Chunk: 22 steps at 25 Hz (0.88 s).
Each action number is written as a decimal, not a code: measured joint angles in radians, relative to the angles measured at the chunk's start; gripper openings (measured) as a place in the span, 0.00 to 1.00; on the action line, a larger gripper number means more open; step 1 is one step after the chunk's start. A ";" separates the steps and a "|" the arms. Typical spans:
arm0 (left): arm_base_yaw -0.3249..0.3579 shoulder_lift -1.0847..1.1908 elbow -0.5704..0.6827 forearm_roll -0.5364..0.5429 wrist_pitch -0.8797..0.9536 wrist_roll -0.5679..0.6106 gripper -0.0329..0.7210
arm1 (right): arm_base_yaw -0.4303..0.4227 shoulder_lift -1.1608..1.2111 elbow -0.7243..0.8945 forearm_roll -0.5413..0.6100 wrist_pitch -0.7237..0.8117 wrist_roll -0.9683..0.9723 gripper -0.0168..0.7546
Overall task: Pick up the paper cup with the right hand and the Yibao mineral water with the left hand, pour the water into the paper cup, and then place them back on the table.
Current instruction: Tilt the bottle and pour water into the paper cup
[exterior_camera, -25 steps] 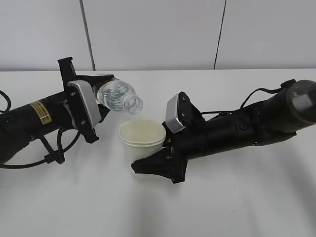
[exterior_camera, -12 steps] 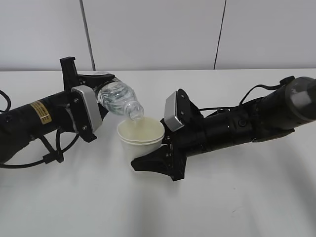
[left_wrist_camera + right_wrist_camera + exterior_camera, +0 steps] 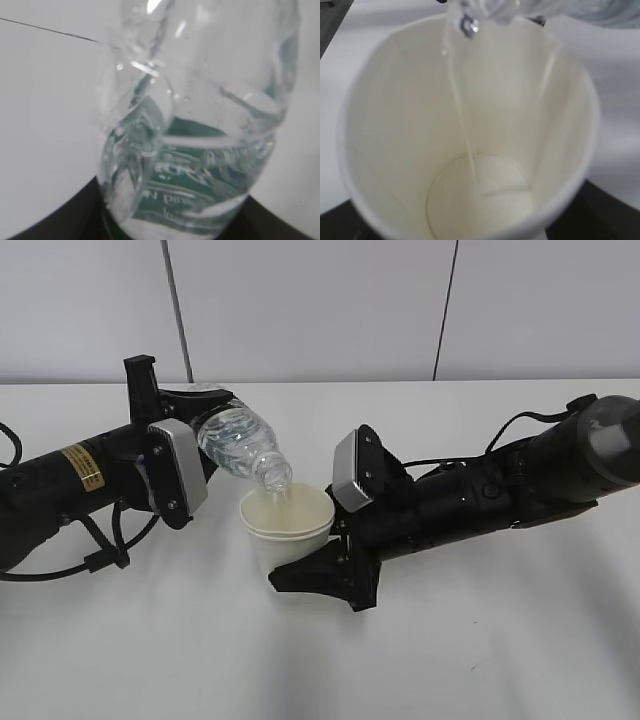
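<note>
My left gripper [image 3: 200,445] is shut on the Yibao mineral water bottle [image 3: 240,445], tilted with its open mouth down over the paper cup [image 3: 285,525]. The bottle fills the left wrist view [image 3: 200,125], green label low in the frame. My right gripper [image 3: 315,555] is shut on the cup and holds it just above the white table [image 3: 150,640], tilted slightly toward the bottle. In the right wrist view a thin stream of water runs down the cup's inside [image 3: 465,130] to its bottom.
A pale wall with two dark vertical seams [image 3: 172,310] stands behind the table's far edge. Loose black cables [image 3: 110,540] hang under the left arm. The right arm [image 3: 520,485] lies across the right side of the table.
The bottle has tipped further down and its mouth has come over the cup rim. The cup has stayed in place. Water now runs into the cup.
</note>
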 joint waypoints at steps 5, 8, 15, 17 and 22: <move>0.000 0.000 0.000 0.000 0.000 0.032 0.51 | 0.000 0.000 0.000 -0.015 0.002 0.000 0.70; 0.000 0.000 0.000 0.000 0.000 0.036 0.51 | 0.000 0.000 0.000 -0.020 0.002 0.000 0.70; 0.000 0.000 0.000 -0.019 0.000 0.097 0.50 | 0.000 0.000 0.000 -0.020 0.004 0.000 0.70; 0.000 0.000 0.000 -0.035 0.000 0.104 0.50 | 0.000 0.000 0.000 -0.024 0.004 0.000 0.70; 0.000 0.000 0.000 -0.048 0.000 0.108 0.50 | 0.000 0.000 0.000 -0.036 0.004 0.000 0.70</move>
